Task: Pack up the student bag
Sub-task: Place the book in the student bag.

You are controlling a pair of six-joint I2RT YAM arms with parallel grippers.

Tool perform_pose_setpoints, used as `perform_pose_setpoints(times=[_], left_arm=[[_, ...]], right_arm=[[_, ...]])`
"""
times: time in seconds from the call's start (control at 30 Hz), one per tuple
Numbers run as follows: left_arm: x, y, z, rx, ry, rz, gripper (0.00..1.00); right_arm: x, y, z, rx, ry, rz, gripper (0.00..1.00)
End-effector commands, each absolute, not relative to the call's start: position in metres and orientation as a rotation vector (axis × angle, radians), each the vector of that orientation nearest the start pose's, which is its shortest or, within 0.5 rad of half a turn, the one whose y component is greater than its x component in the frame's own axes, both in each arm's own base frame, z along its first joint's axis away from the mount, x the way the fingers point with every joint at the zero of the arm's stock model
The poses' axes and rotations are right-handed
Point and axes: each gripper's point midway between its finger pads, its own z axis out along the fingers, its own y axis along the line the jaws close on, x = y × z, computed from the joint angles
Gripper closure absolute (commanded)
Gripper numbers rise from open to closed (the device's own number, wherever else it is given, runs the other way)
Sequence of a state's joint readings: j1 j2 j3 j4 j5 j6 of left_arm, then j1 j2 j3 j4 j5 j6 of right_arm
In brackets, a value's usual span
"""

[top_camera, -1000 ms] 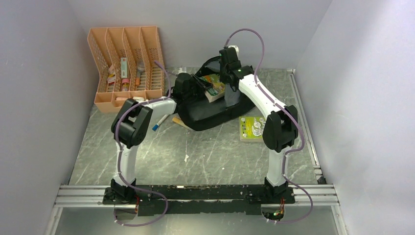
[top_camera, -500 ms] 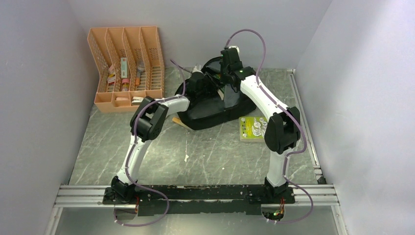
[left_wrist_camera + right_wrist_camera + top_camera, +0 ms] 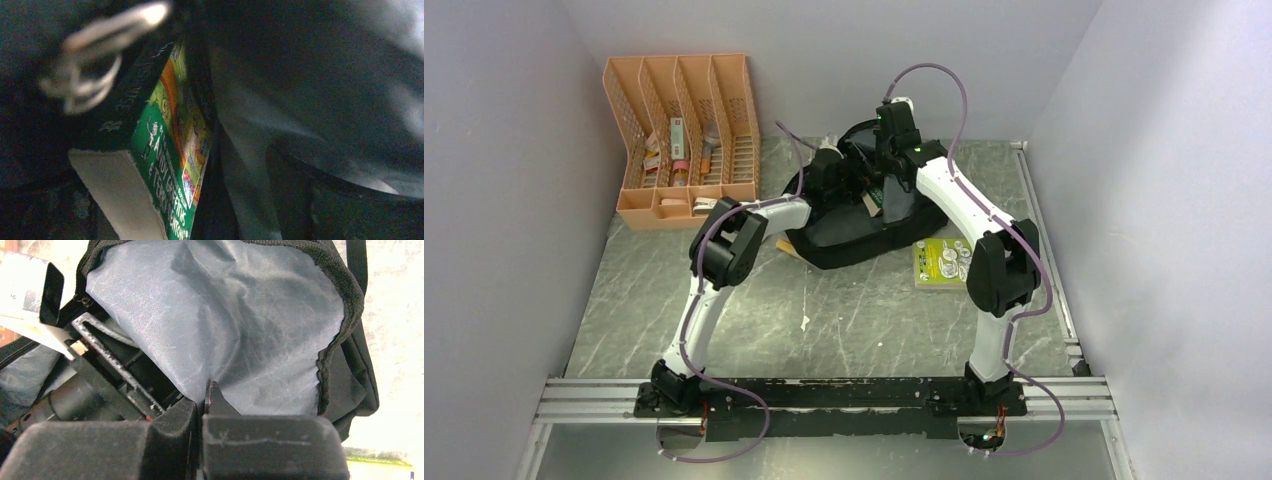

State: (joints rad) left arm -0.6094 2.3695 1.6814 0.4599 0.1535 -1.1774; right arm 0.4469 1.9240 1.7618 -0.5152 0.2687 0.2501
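Reaching deeper than a second ago, the left arm has carried its end effector (image 3: 837, 174) from above the mouth of the student bag (image 3: 844, 240) down into the opening. The illustrated book (image 3: 170, 165) it held over the bag then now sits inside. The left elbow has swung in from beside the orange mesh organiser (image 3: 682, 130) towards the bag.

The black bag lies at the back of the grey marbled counter (image 3: 824, 310), between the organiser on its left and a flat green packet (image 3: 941, 262) just off its right corner. The left wrist view shows the green-covered book tilted on edge against the dark fabric, its pale page block facing the camera, with a blurred metal ring (image 3: 95, 65) above it. The left end effector is open, its fingers buried in the bag.

The right end effector (image 3: 204, 407) is above the far side of the bag, as before. Its fingers are pinched together on a fold of the grey lining (image 3: 225, 325), lifting the flap so that the opening gapes. The bag's black woven rim curves around the raised lining.
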Motion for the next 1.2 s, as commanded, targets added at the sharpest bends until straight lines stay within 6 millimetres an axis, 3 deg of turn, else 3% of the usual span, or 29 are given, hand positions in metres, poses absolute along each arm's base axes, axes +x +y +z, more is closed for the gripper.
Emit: perform_pose_setpoints(times=[0.0, 0.17, 0.3, 0.57, 0.77, 1.0, 1.1, 1.17], left_arm=[[0.501, -0.420, 0.178, -0.395, 1.904, -1.405, 0.03], [0.489, -0.395, 0.179, -0.418, 1.944, -1.393, 0.03], [0.481, -0.379, 0.178, -0.416, 1.965, -1.373, 0.11], [0.468, -0.370, 0.171, -0.382, 2.034, -1.350, 0.11], [0.468, -0.377, 0.155, -0.381, 2.082, -1.358, 0.43], [0.477, -0.388, 0.161, -0.363, 2.056, -1.350, 0.82], [0.482, -0.404, 0.159, -0.357, 2.055, -1.360, 0.94], [0.487, -0.415, 0.159, -0.368, 2.046, -1.381, 0.95]], right_arm=[[0.500, 0.193, 0.234, -0.034, 2.102, 0.121, 1.00], [0.505, 0.181, 0.234, -0.011, 2.095, 0.110, 1.00], [0.512, 0.168, 0.234, 0.007, 2.091, 0.085, 1.00], [0.520, 0.147, 0.232, 0.017, 2.093, 0.043, 1.00], [0.517, 0.151, 0.229, 0.007, 2.098, 0.079, 1.00], [0.514, 0.159, 0.224, -0.003, 2.117, 0.131, 1.00], [0.511, 0.164, 0.225, -0.002, 2.120, 0.158, 1.00], [0.508, 0.167, 0.225, -0.003, 2.121, 0.166, 1.00]])
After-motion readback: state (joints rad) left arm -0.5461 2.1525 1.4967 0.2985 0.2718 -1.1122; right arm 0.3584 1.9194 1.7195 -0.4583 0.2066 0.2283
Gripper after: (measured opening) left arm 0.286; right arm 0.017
